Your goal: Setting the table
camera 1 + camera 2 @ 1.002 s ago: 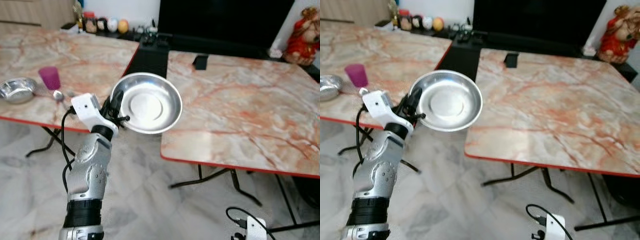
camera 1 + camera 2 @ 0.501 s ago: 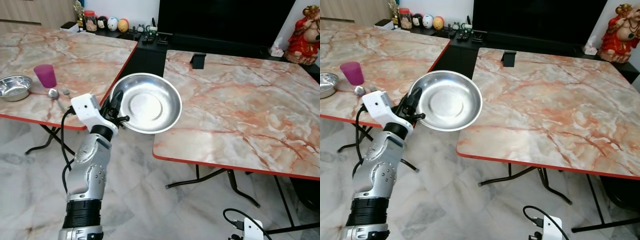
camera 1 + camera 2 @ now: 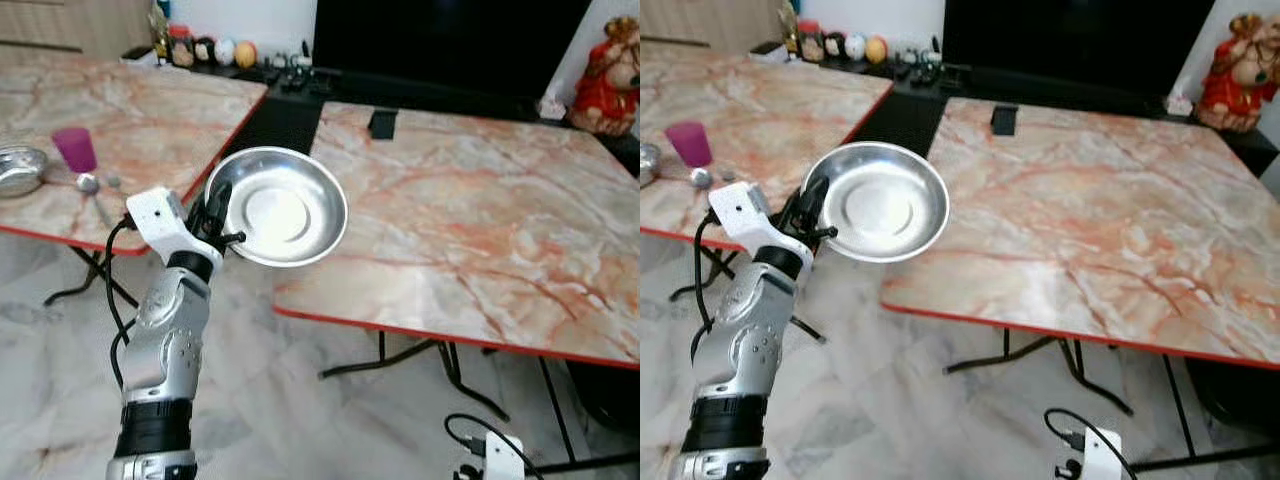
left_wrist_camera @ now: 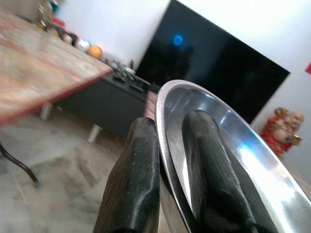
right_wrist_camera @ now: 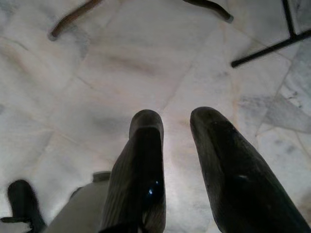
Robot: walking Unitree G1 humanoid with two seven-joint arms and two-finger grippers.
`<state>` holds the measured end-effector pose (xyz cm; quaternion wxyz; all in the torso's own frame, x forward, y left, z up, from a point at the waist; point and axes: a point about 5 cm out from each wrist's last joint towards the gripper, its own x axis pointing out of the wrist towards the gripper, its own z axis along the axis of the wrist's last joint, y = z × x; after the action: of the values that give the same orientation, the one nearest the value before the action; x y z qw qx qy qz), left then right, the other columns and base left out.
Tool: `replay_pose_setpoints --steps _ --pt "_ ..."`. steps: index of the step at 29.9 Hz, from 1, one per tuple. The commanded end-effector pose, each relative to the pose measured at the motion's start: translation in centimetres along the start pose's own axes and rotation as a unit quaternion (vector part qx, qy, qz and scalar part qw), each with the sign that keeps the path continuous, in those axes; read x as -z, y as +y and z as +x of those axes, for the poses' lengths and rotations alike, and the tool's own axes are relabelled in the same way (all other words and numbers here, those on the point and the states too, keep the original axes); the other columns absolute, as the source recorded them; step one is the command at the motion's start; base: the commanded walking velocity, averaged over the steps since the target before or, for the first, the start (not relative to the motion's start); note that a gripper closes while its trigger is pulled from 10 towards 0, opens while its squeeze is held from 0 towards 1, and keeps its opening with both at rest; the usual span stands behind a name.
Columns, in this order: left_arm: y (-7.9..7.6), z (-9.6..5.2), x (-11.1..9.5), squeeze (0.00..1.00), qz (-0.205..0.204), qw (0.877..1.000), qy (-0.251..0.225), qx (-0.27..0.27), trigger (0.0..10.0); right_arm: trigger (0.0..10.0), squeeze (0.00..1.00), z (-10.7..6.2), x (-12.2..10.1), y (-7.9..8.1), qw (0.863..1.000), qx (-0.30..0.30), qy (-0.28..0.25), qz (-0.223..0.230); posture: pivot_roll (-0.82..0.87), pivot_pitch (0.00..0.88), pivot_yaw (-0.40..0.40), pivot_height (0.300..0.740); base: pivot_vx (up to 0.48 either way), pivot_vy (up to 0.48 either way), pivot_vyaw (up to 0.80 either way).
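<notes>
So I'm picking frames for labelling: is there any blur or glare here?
Left eye view: soft all over, glare on the steel plate in the left gripper. Left wrist view: fingers blurred, plate rim shining. Right wrist view: right gripper dark over pale floor.

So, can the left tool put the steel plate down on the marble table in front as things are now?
Probably yes: the left tool holds the steel plate by its rim beside the marble table, whose near edge is bare.
</notes>
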<state>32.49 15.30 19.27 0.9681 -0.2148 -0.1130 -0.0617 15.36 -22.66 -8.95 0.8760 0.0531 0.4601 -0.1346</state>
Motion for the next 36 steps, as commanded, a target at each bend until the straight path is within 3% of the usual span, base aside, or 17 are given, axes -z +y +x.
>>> replay_pose_setpoints --steps 1,8,20,29,36 --pt "-0.6 0.2 -0.5 0.00 0.003 1.000 -0.010 0.014 10.0 10.0 0.00 0.0 -0.4 -0.5 1.000 0.008 -0.006 0.009 0.10 0.000 -0.108 0.740 0.000 -0.307 0.00" --pt "-0.6 0.2 -0.4 0.00 0.006 1.000 -0.006 0.018 10.0 10.0 0.00 0.0 -0.4 -0.4 1.000 0.009 -0.008 0.015 0.10 0.000 -0.095 0.740 0.000 -0.308 0.00" --pt "-0.8 1.4 -1.1 0.00 0.030 0.998 0.010 0.051 10.0 10.0 0.00 0.1 -0.2 1.1 0.998 0.017 -0.013 0.061 0.05 0.000 0.016 0.740 0.000 -0.308 0.00" --pt "-2.0 1.3 -0.4 0.00 0.020 0.997 0.017 0.070 10.0 10.0 0.00 0.0 -0.2 0.8 0.997 0.031 -0.022 0.071 0.06 0.000 -0.007 0.740 0.000 -0.308 0.00" --pt "-1.4 0.8 -0.3 0.00 0.022 0.998 0.016 0.062 10.0 10.0 0.00 0.0 0.0 0.2 0.997 0.034 -0.019 0.060 0.08 0.000 -0.034 0.740 0.000 -0.309 0.00"
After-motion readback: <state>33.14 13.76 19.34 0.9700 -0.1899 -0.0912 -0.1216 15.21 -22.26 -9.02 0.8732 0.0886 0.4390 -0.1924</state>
